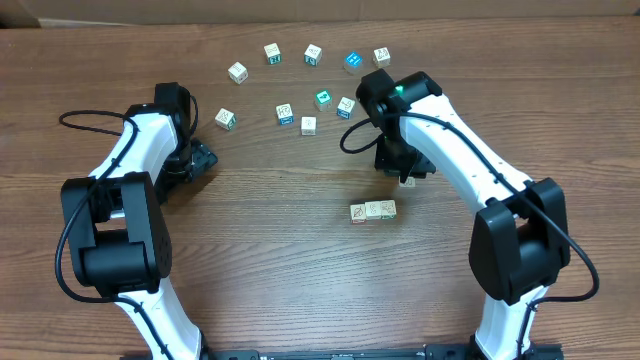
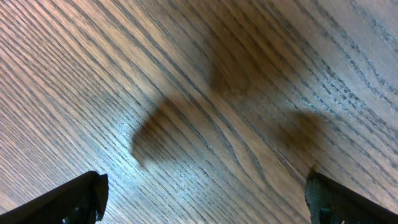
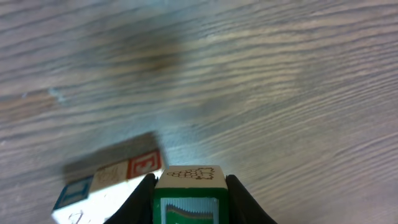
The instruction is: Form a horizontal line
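Wood-grain bench (image 1: 300,250) spans the whole work area, with both arm bases at its near edge. Nearest the bases lies the horizontal line (image 1: 373,211): three small cubes side by side and touching, tan and white faces up, right of bench centre. In the right wrist view the same row (image 3: 109,180) shows one red-printed and one blue-printed side face.

Just beyond the row's right end, the right gripper (image 1: 404,172) points down at the bench. Its jaws are narrowed onto a green cube (image 3: 189,177), one finger pressed against each side. The cube's tan top face carries a dotted print.

At a similar depth on the left side, the left gripper (image 2: 205,196) stands fully spread. Only bare wood shows between its fingers (image 2: 81,199).

Farthest out, ten loose cubes (image 1: 309,125) lie scattered in a rough arc, well apart from the row.
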Motion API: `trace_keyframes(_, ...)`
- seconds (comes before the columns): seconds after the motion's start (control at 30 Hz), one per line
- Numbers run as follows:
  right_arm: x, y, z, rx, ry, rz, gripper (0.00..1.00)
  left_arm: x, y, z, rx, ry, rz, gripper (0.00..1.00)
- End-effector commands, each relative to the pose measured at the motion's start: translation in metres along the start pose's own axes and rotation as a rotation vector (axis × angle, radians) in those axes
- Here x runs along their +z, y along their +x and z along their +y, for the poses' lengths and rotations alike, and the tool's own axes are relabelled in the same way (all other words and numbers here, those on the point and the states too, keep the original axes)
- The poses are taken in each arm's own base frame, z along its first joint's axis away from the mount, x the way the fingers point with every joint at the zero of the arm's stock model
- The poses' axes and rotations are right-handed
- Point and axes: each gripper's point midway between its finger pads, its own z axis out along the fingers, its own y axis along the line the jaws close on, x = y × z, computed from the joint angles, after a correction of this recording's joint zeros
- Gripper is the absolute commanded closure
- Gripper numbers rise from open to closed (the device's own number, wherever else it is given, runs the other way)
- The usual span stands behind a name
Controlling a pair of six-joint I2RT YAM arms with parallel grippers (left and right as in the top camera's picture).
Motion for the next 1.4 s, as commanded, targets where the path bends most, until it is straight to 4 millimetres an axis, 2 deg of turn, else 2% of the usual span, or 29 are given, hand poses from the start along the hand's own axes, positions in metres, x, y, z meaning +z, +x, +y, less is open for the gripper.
trace_keyframes(0.0, 0.004, -0.012, -0.018, 0.052, 0.009, -0.026, 0.75, 0.001, -0.002, 0.007, 0.010, -0.034, -0.021, 0.01)
trace_keyframes(0.07, 0.012, -0.015, -0.023, 0.074, 0.000, -0.019, 0.76, 0.001, -0.002, 0.007, 0.010, -0.034, -0.021, 0.01)
trace_keyframes(0.23, 0.032, -0.018, -0.018, 0.009, -0.107, 0.020, 0.76, 0.001, -0.002, 0.007, 0.010, -0.034, -0.021, 0.00)
trace_keyframes(0.4, 0.045, -0.024, -0.024, 0.024, -0.140, 0.024, 0.78, 0.001, -0.002, 0.007, 0.010, -0.034, -0.021, 0.01)
trace_keyframes(0.6, 0.057, -0.019, -0.008, -0.062, -0.249, 0.043, 0.78, 0.001, -0.002, 0.007, 0.010, -0.034, -0.021, 0.00)
trace_keyframes(0.77, 0.067, -0.019, -0.005, -0.060, -0.254, 0.029, 0.78, 0.001, -0.002, 0.007, 0.010, -0.034, -0.021, 0.01)
trace_keyframes(1.37, 0.070, -0.018, -0.005, -0.060, -0.255, 0.026, 0.78, 0.001, -0.002, 0.007, 0.010, -0.034, -0.021, 0.00)
